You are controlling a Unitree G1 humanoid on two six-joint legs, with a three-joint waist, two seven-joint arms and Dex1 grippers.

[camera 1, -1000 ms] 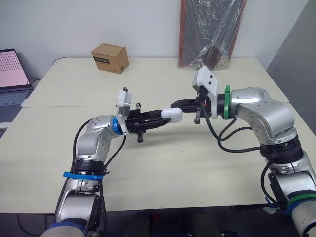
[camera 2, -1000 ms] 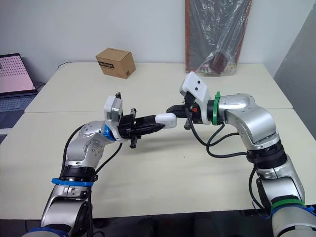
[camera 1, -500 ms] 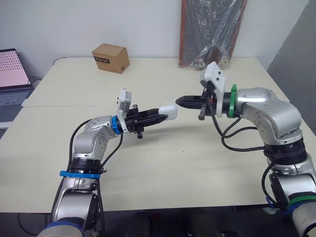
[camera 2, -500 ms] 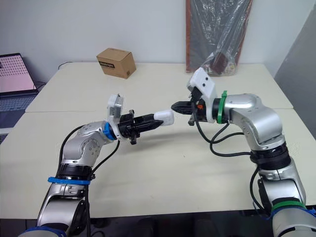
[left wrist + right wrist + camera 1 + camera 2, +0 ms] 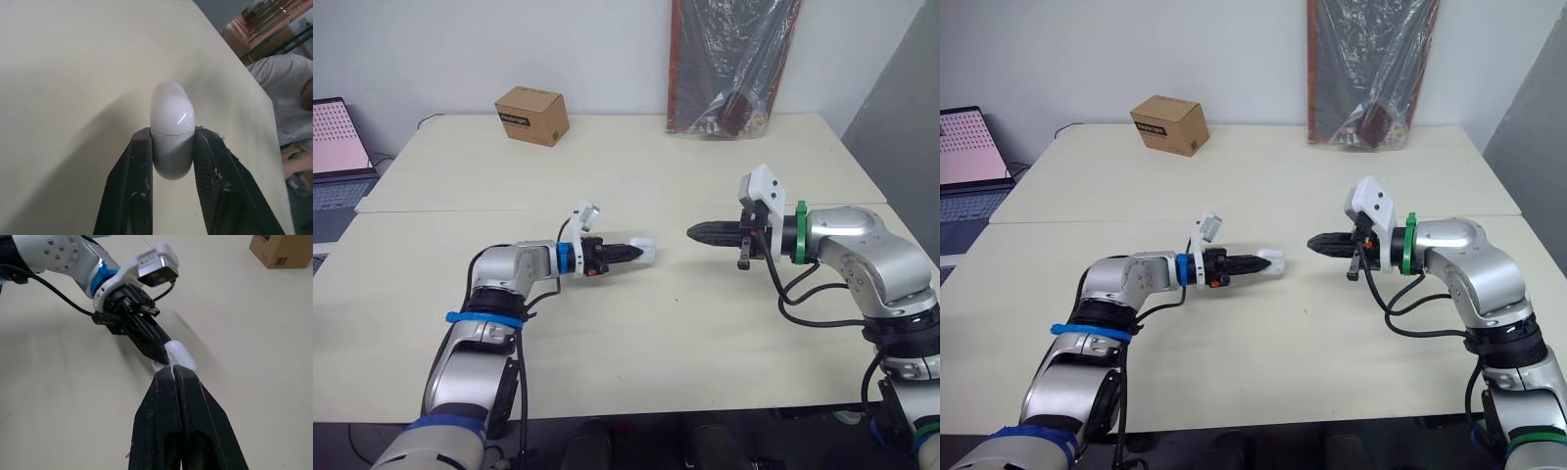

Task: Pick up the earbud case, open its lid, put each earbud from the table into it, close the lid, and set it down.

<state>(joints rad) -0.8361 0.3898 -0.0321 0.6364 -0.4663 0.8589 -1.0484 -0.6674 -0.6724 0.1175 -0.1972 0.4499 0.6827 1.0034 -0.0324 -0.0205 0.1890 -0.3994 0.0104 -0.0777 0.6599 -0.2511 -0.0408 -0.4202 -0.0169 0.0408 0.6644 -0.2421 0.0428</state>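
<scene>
Over the table [image 5: 636, 323], the right gripper [image 5: 697, 233] hangs empty with fingers pressed together, clear of the left gripper [image 5: 628, 252], which clamps the earbud case [image 5: 170, 117] low above the tabletop, lid closed, so seemingly only the set-down is left.

Left arm bent at the elbow in the lower left of the head view, forearm reaching toward centre, left gripper [image 5: 628, 253] low and level, fingers clamped on either side of the earbud case [image 5: 645, 252]. Right arm enters from the right edge, forearm level, right gripper [image 5: 695, 233] pointing left, fingers pressed together, empty. Tips face each other, near but apart.
</scene>
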